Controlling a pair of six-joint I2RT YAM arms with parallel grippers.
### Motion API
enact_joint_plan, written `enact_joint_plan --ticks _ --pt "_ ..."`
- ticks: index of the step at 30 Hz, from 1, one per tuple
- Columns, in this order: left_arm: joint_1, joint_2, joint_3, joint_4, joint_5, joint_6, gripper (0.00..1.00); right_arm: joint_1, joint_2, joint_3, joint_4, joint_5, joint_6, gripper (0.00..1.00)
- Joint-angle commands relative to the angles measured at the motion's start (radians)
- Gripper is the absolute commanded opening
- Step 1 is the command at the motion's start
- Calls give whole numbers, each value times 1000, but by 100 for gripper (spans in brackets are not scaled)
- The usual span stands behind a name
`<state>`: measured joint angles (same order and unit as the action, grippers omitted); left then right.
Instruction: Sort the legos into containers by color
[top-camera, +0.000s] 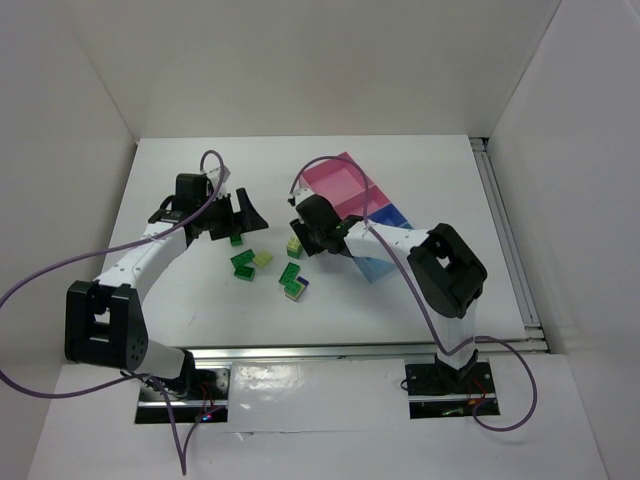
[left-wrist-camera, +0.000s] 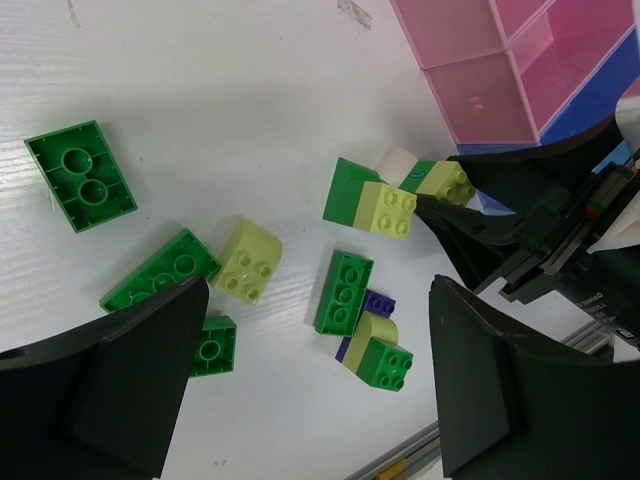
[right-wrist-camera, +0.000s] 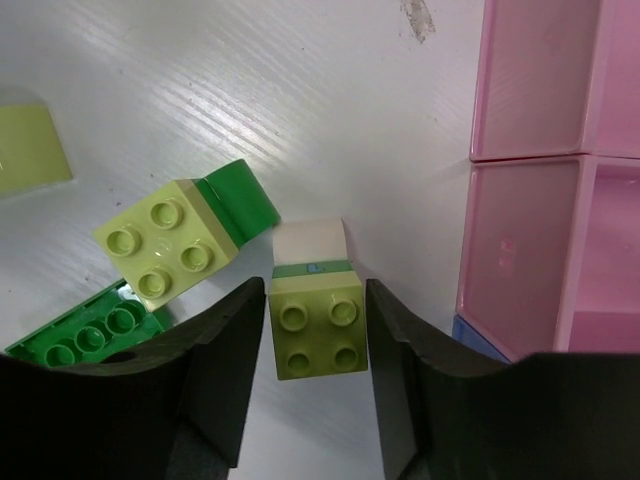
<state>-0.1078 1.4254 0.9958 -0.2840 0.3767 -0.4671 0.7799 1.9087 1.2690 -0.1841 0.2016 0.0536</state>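
My right gripper is closing on a pale yellow-green lego that has a white and green piece behind it, low over the table; this lego also shows in the left wrist view. Beside it lies a yellow-green brick joined to a green one. My left gripper hangs open above the scattered legos: a dark green brick lying upside down, a long green one, a yellow-green one, and a green, purple and yellow cluster. The containers stand to the right: pink trays, a dark blue tray, a light blue tray.
A pink tray wall stands close to the right of my right gripper. A metal rail runs along the near table edge. White walls enclose the table on the left, back and right.
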Motion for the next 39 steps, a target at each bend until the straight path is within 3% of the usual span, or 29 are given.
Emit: enact_joint_plan --ticks 1,6,7,11,14,19,24,31,39 --pt "5 6 9 17 25 18 94 -1 -8 46 8 1 -1 51" --pt "5 6 18 17 34 18 94 -1 -20 46 -24 12 20 30" --pt "5 6 18 17 48 18 98 -1 -31 46 -25 12 20 28" --pt "5 -37 27 8 103 28 100 -10 -138 46 -67 -7 44 26" --pt "5 -46 46 29 218 67 100 -47 -270 17 -68 -128 54 26" --pt "5 -78 29 121 494 99 100 -198 -436 -69 -34 -498 112 26" --pt "-24 -80 -58 380 755 10 97 -306 -502 -141 14 -795 176 25" --pt "-111 6 -103 650 835 -189 100 -355 -528 -177 141 -1025 275 25" --pt "-176 107 -86 802 811 -271 97 -355 -516 -166 184 -1073 336 25"
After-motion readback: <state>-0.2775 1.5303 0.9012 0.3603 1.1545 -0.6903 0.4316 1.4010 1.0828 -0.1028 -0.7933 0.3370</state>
